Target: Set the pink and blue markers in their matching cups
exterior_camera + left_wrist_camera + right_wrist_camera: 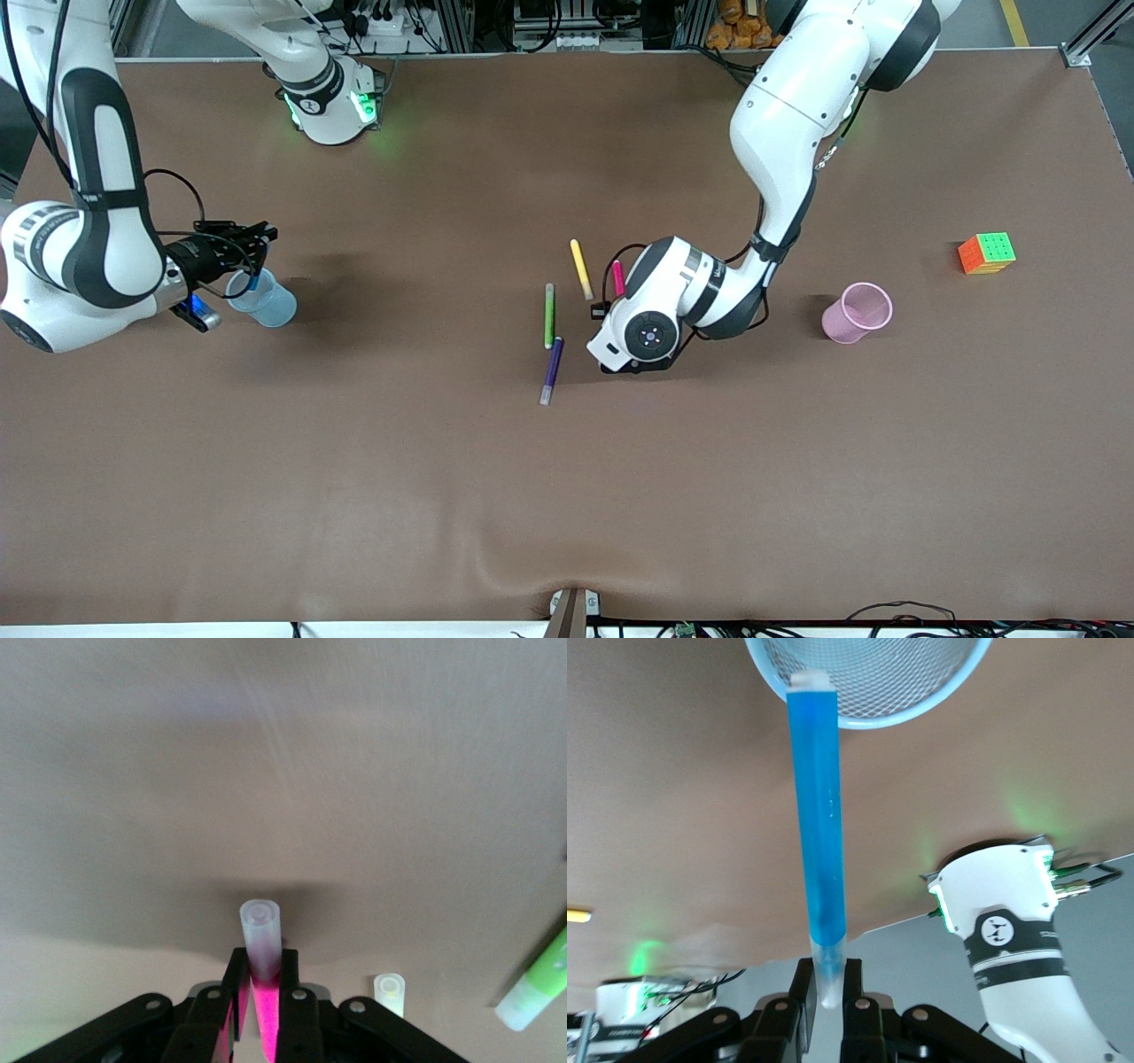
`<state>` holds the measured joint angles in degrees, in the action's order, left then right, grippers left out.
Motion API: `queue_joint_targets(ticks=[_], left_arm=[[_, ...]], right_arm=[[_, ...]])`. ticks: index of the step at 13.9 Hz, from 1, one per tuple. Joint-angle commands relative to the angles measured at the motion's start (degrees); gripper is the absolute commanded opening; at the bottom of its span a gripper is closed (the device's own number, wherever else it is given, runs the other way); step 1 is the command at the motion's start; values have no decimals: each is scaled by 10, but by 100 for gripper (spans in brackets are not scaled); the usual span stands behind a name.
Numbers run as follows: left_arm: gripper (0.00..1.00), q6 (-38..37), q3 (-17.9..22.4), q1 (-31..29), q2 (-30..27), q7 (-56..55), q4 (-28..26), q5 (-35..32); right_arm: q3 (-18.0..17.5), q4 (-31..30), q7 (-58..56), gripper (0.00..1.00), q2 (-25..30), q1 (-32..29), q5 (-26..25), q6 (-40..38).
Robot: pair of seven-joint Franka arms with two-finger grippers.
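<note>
My right gripper [257, 248] is shut on the pale end of the blue marker [253, 280] and holds it over the light blue cup [266, 303] at the right arm's end of the table. In the right wrist view the blue marker [817, 815] runs from my fingers [852, 979] to the blue cup's rim [873, 722], its tip at the rim. My left gripper [613, 301] is shut on the pink marker [617, 277] near the table's middle. In the left wrist view the pink marker [262, 935] sticks out between my fingers [290, 979], pale cap outward. The pink cup [855, 313] stands upright toward the left arm's end.
A yellow marker [580, 268], a green marker [549, 315] and a purple marker [553, 369] lie beside the left gripper. The yellow marker's cap [388, 989] and the green marker [539, 985] show in the left wrist view. A colour cube [986, 253] sits near the pink cup.
</note>
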<state>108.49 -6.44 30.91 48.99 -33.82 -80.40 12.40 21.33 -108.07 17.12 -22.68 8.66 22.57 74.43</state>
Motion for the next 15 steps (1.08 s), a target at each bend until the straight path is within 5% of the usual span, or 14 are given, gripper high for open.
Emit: queue_joint_targets(ticks=[1, 5, 10, 11, 12, 13, 14, 15], left_arm=[[0, -56, 21, -18, -73, -12, -4, -10], [0, -142, 33, -67, -168, -6, -5, -12], [0, -174, 32, -103, -277, -10, -67, -127], [0, -173, 28, -123, -290, -5, -74, -128], [0, -171, 28, -133, -303, -1, -85, -128], [0, -162, 28, -144, -318, 1, -103, -133], [0, -142, 28, -155, -340, 6, -131, -134], [0, -114, 28, -171, -367, 25, -164, -133]], right_arm=[[6, -14, -11, 0, 1, -8, 24, -9], [21, -13, -23, 0, -4, -8, 18, 0], [41, -11, -81, 0, -45, -8, 24, 15], [41, -11, -82, 13, -48, -8, 24, 21], [41, -9, -83, 37, -51, -8, 24, 26], [41, -7, -83, 76, -51, -8, 24, 26], [41, 0, -83, 100, -51, -7, 24, 26], [41, 7, -82, 100, -51, -6, 24, 25]])
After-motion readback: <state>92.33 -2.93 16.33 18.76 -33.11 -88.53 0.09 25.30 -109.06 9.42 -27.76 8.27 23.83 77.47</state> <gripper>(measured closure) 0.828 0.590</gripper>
